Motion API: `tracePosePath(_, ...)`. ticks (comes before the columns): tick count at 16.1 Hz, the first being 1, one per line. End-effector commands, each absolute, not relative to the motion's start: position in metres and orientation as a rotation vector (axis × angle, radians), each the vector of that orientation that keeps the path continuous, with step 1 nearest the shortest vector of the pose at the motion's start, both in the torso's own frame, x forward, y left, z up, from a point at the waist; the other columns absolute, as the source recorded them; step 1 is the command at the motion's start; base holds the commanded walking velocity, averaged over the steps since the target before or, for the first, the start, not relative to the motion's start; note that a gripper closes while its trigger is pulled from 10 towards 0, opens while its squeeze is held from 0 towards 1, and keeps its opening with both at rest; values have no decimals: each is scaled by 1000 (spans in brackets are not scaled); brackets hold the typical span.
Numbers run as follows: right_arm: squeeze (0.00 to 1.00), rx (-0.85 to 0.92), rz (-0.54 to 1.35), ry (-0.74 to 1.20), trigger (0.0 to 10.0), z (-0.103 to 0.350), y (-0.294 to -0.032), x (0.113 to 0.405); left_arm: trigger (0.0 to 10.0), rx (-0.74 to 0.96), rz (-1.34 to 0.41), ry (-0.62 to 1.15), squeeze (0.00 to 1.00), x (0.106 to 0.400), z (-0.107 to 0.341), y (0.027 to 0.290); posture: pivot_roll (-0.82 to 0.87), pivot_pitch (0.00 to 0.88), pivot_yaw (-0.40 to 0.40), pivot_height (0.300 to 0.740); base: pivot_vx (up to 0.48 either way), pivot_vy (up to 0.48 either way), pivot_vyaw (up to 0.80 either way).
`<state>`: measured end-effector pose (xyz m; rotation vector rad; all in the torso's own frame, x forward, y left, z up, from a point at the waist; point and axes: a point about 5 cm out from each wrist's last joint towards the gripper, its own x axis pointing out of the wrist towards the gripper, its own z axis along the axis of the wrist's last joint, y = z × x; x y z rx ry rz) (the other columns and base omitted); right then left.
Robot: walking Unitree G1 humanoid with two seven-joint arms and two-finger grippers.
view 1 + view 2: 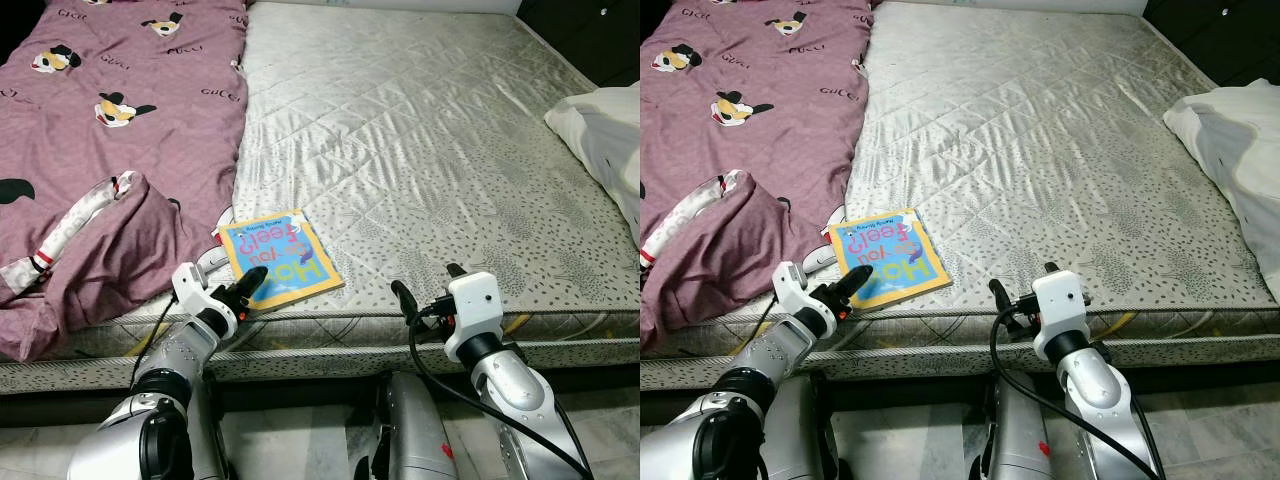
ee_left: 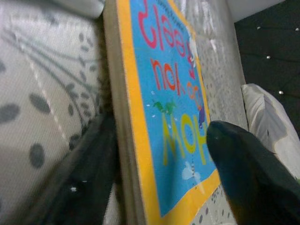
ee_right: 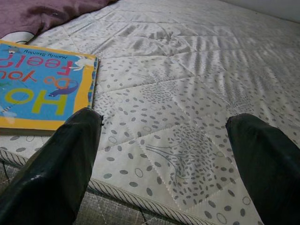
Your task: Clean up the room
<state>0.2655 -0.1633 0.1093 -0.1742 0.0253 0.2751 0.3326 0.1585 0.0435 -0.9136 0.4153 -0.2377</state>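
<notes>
Lying at the mattress (image 1: 420, 150) front edge, the book (image 1: 282, 257) sits between the left gripper (image 1: 246, 290) fingers (parted, one over the cover); right gripper (image 1: 428, 290) spread, holding nothing; purple blanket (image 1: 110, 120) alongside.

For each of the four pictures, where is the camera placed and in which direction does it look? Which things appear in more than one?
Left eye: on the head, looking down at the bed; both arms, left pincer at the book.
Right eye: beside it, same scene, right pincer at the mattress edge.
Left wrist: along its fingers, straddling the book's edge.
Right wrist: along its open fingers, across the mattress.
All four share the book.
</notes>
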Motion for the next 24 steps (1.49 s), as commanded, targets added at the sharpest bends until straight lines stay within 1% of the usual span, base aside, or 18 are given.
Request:
tracePosePath(1,0,-186,273,18,10000,113,-164,265,0,-919,-249,527,0,325,31,146,-192,111,-82,509,0,0,0)
tracePosePath(3,0,-192,275,15,10000,113,-163,266,0,-855,-235,605,0,320,24,142,-188,108,-81,509,0,0,0)
tracePosePath(6,0,-194,274,10,10000,113,-161,269,0,-850,-219,672,0,315,17,139,-176,105,-75,509,0,0,0)
tracePosePath(10,0,-195,270,4,10000,113,-158,270,0,-834,-221,689,0,314,16,139,-171,103,-67,509,0,0,0)
tracePosePath(13,0,-196,262,1,10000,112,-158,270,0,-866,-223,667,0,315,18,139,-169,100,-64,509,0,0,0)
tracePosePath(15,0,-198,254,-4,10000,112,-158,271,0,-883,-237,624,0,318,21,140,-166,96,-62,509,0,0,0)
tracePosePath(17,0,-200,245,-13,10000,113,-157,276,0,-921,-247,528,0,323,29,145,-152,81,-64,509,0,0,0)
tracePosePath(19,0,-202,244,-20,10000,113,-156,279,0,-910,-250,482,0,327,33,148,-151,70,-62,509,0,0,0)
tracePosePath(21,0,-206,236,-38,10000,117,-156,283,0,-818,-286,416,0,336,46,149,-148,57,-56,509,0,0,0)
tracePosePath(22,0,-210,216,-55,10000,120,-159,287,0,-741,-310,321,0,348,64,153,-133,44,-49,509,0,0,0)
tracePosePath(23,0,-205,200,-62,10000,120,-159,290,0,-656,-311,235,0,355,78,159,-125,39,-47,509,0,0,0)
tracePosePath(24,0,-196,192,-67,10000,121,-159,291,0,-615,-310,181,0,358,87,162,-116,34,-45,509,0,0,0)
